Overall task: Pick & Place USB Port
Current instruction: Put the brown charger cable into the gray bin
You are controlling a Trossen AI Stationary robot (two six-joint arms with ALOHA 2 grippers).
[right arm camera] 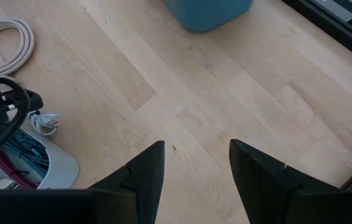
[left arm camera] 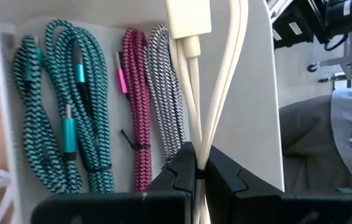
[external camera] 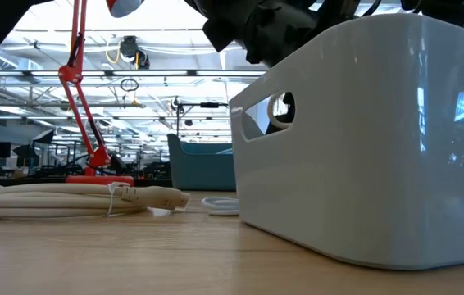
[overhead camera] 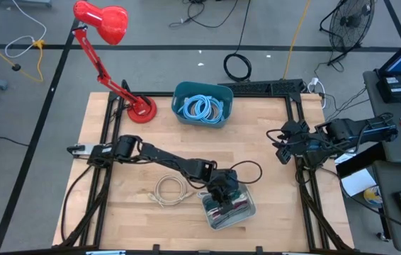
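White cable (left arm camera: 196,81) sits clenched in the left jaws (left arm camera: 202,177), hanging just over the white bin (overhead camera: 229,210) near the desk (overhead camera: 257,142) front edge. Right jaws (right arm camera: 191,171) gape over bare wood, well apart.

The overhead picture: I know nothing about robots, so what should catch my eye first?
The red desk lamp at the table's far left corner stands out most. Near the front edge, the left claw is shut on a cream cable over a white bin of braided cables. The right claw waits open at the right side.
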